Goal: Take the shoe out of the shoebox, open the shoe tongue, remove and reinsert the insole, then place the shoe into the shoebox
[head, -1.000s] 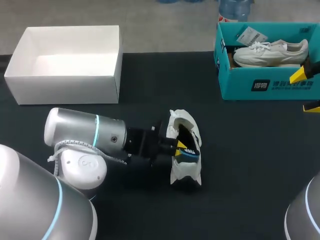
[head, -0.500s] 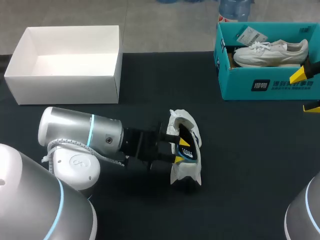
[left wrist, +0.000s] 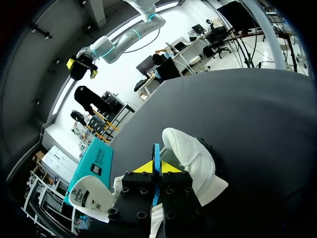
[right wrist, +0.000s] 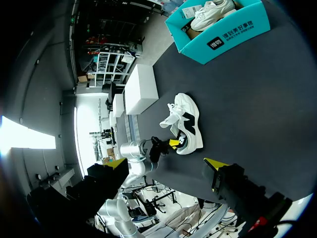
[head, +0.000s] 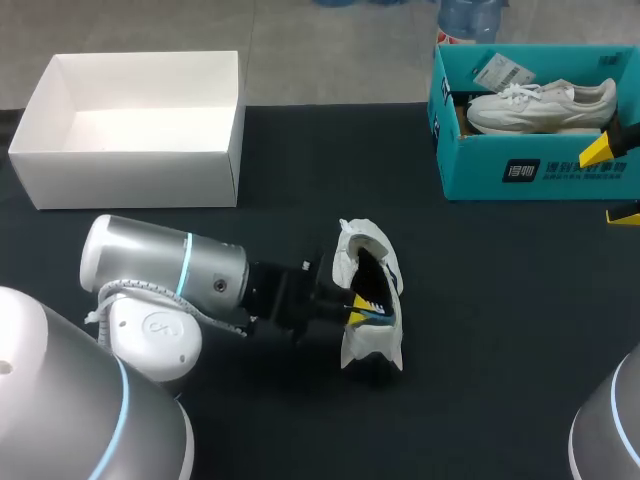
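1. Shoe (head: 372, 300) rests at the centre of the desk (head: 480, 330), outside the teal shoebox (head: 540, 172) at 2 o'clock. Its dark opening is exposed to the left arm, which comes in from 8 o'clock.
2. Left hand (head: 357, 310) is at that opening, its yellow tips pinched together on the thin blue insole (left wrist: 156, 158). Gripping the edge suits sliding it out or pushing it back in; I cannot say which step this is.
3. Right hand (head: 612, 182) hangs at 3 o'clock beside the teal shoebox, fingers wide apart and holding nothing. I judge it is parked clear of the work.
4. Head view gives the layout: a second shoe (head: 540, 105) inside the teal shoebox and a white box (head: 130, 170) at 10 o'clock. Of the insole it shows only a sliver of blue.
5. Left wrist view alone shows the insole edge-on, clamped from both sides. Right wrist view adds the shoe's dark side marking and laces, well ahead of its own spread fingers.
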Controlling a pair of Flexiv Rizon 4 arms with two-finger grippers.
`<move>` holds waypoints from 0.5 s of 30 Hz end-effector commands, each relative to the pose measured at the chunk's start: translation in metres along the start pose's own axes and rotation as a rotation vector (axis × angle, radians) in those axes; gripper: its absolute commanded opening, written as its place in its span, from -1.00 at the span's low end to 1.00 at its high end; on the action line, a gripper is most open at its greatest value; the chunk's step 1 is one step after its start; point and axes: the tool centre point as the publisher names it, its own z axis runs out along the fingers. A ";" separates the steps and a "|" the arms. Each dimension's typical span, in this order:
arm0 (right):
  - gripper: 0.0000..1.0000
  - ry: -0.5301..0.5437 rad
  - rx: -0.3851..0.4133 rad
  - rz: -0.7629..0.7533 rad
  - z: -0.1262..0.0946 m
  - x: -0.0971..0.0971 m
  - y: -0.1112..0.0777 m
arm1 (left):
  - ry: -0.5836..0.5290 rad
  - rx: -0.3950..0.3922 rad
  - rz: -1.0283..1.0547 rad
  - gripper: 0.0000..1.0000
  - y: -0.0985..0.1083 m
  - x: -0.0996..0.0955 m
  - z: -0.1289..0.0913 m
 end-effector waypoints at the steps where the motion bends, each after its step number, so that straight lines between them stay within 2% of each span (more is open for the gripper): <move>1: 1.00 -0.002 -0.001 0.001 0.000 0.000 -0.001 | -0.007 -0.011 -0.008 -1.00 0.012 -0.008 0.024; 6: 1.00 -0.002 -0.001 0.001 0.000 0.000 -0.001 | -0.013 -0.038 -0.013 -1.00 0.021 -0.011 0.028; 10: 1.00 -0.002 -0.001 0.001 0.000 0.000 -0.001 | -0.025 -0.027 -0.026 -1.00 0.016 -0.014 0.018; 12: 1.00 -0.002 -0.001 0.001 0.000 0.000 -0.001 | -0.031 -0.016 -0.017 -0.72 0.010 -0.015 0.012; 15: 1.00 -0.002 -0.001 0.001 0.000 0.000 -0.001 | -0.036 -0.008 -0.007 -0.57 0.003 -0.017 0.002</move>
